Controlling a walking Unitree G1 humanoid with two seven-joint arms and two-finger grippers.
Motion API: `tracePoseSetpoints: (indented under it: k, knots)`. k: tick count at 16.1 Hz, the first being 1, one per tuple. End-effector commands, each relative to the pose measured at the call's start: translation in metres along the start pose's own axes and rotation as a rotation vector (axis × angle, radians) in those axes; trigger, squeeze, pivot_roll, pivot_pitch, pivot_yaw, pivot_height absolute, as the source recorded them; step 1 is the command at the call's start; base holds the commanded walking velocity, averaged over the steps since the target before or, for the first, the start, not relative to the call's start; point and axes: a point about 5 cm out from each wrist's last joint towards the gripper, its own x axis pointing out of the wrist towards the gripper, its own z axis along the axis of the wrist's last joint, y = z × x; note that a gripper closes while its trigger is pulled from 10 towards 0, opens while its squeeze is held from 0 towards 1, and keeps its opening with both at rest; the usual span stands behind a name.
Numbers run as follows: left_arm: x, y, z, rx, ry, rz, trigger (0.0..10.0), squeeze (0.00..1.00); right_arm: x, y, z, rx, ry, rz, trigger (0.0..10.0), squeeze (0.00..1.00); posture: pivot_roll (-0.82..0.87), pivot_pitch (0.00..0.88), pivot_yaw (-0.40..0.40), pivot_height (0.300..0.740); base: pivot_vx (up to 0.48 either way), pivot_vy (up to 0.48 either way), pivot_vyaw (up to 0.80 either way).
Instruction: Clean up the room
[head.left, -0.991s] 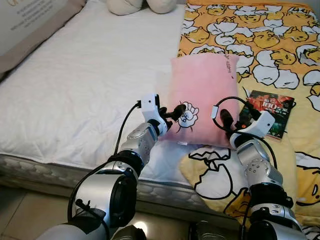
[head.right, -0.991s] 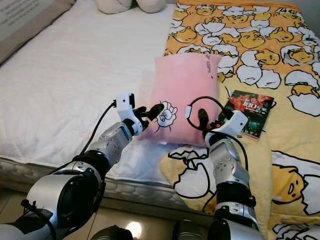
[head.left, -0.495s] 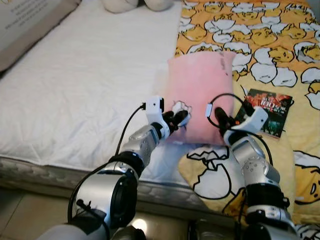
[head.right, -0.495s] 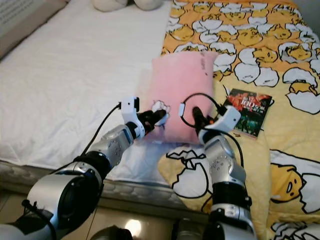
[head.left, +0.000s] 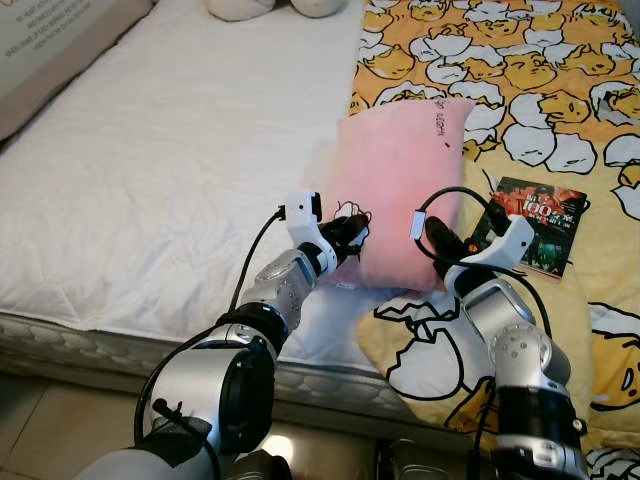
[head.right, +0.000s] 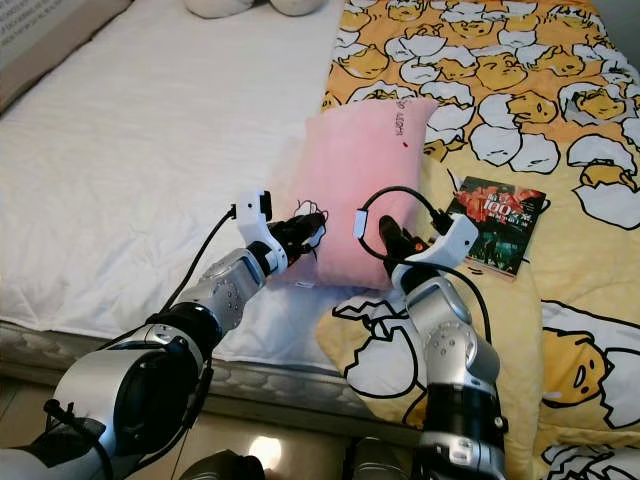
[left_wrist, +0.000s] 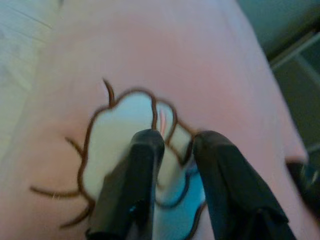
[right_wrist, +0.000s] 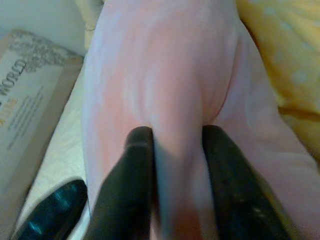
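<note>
Pillow (head.left: 400, 185), pink, is the item under handling; it lies near the foot edge of the bed (head.left: 150, 190), straddling the line between the white mattress cover and the yellow egg-print blanket (head.left: 540, 90), with its near end raised off the surface.

Bed surface: white quilted cover on the robot's left, blanket on the right. A book (head.left: 537, 226) with a dark cover rests on the blanket just beside the pillow's right edge, apart from it. Two pale cushions (head.left: 275, 8) sit at the far end of the bed.

Left hand (head.left: 348, 233) is clenched on the pillow's near left corner; the left wrist view shows both black fingers (left_wrist: 132, 170) pinching fabric at the embroidered motif (left_wrist: 125, 135). Right hand (head.left: 448, 243) grips the near right edge; the right wrist view shows a ridge of pink fabric bunched between its fingers (right_wrist: 135, 175), apparently pinched tight, though the view is soft.

Assessment: a grip at each near corner shares the load and keeps the soft, limp item from folding, suiting a two-handed lift toward the head of the bed. The pinches are shallow; slippage is the chief risk.
</note>
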Motion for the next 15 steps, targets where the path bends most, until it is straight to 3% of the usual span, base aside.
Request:
tracePoseSetpoints:
  k: [1,3,4,6,7,10,11,12,15]
  knots:
    - [0.005,-0.009,0.006,-0.102,-0.064,-0.036,0.0,0.00,0.000,0.009,-0.008,-0.025,0.029,0.042,0.0,0.00,-0.23,0.092,0.066,0.716,0.000,0.000,0.00]
    - [0.003,-0.004,0.026,-0.200,-0.174,-0.062,0.0,0.00,-0.003,0.019,-0.005,-0.058,0.004,0.103,0.0,0.00,-0.21,0.070,0.069,0.716,0.000,0.000,0.00]
    - [-0.001,-0.001,0.049,-0.224,-0.274,-0.104,0.0,0.00,-0.005,0.028,0.001,-0.080,-0.034,0.154,0.0,0.00,-0.19,0.058,0.066,0.716,0.000,0.000,0.00]
    - [-0.006,0.001,0.073,-0.195,-0.356,-0.166,0.0,0.00,-0.003,0.037,0.011,-0.110,-0.070,0.191,0.0,0.00,-0.16,0.048,0.065,0.716,0.000,0.000,0.00]
    - [-0.012,0.000,0.092,-0.149,-0.411,-0.214,0.0,0.00,0.000,0.042,0.020,-0.128,-0.101,0.218,0.0,0.00,-0.15,0.043,0.066,0.716,0.000,0.000,0.00]
    - [-0.023,0.004,0.112,-0.036,-0.448,-0.213,0.0,0.00,0.007,0.046,0.033,-0.135,-0.139,0.234,0.0,0.00,-0.11,0.031,0.057,0.716,0.000,0.000,0.00]
    - [-0.028,0.011,0.113,0.103,-0.396,-0.157,0.0,0.00,0.011,0.044,0.036,-0.139,-0.137,0.233,0.0,0.00,-0.09,0.027,0.051,0.716,0.000,0.000,0.00]
    - [-0.031,0.018,0.106,0.178,-0.347,-0.088,10.0,0.00,0.012,0.039,0.032,-0.146,-0.117,0.221,0.0,0.00,-0.08,0.025,0.046,0.716,0.000,0.000,0.00]
    - [-0.036,0.025,0.089,0.231,-0.278,-0.040,10.0,0.00,0.008,0.019,0.019,-0.174,-0.071,0.158,0.0,0.00,-0.08,0.023,0.043,0.716,0.000,0.000,0.00]
